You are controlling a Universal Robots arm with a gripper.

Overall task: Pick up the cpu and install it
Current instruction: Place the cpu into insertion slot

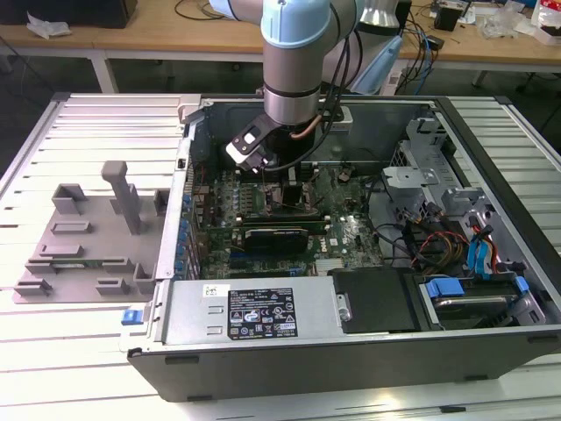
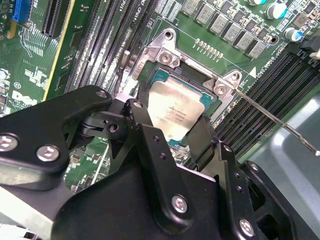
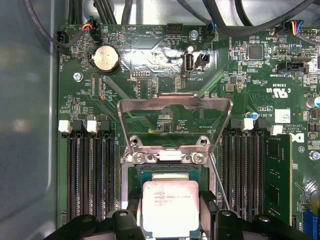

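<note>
Pinching the cpu (image 3: pixel 171 207) by two opposite edges, the fingers (image 3: pixel 209 210) of the gripper (image 3: pixel 171 214) are closed only to chip width, holding it flat at the open socket (image 3: pixel 165 172) beneath the raised load plate (image 3: pixel 175 101). Light, stiff and thin, it is probably fragile underneath, so the edges are the safest hold.

In the first wrist view the cpu (image 3: pixel 171 200) runs off the picture's edge, and the tool (image 3: pixel 170 215) covers both its side edges. In the second wrist view the tool's body hides its near corner. You cannot tell whether it sits in the socket (image 3: pixel 194 173). In the exterior view the arm (image 1: pixel 294 79) blocks that spot.
</note>
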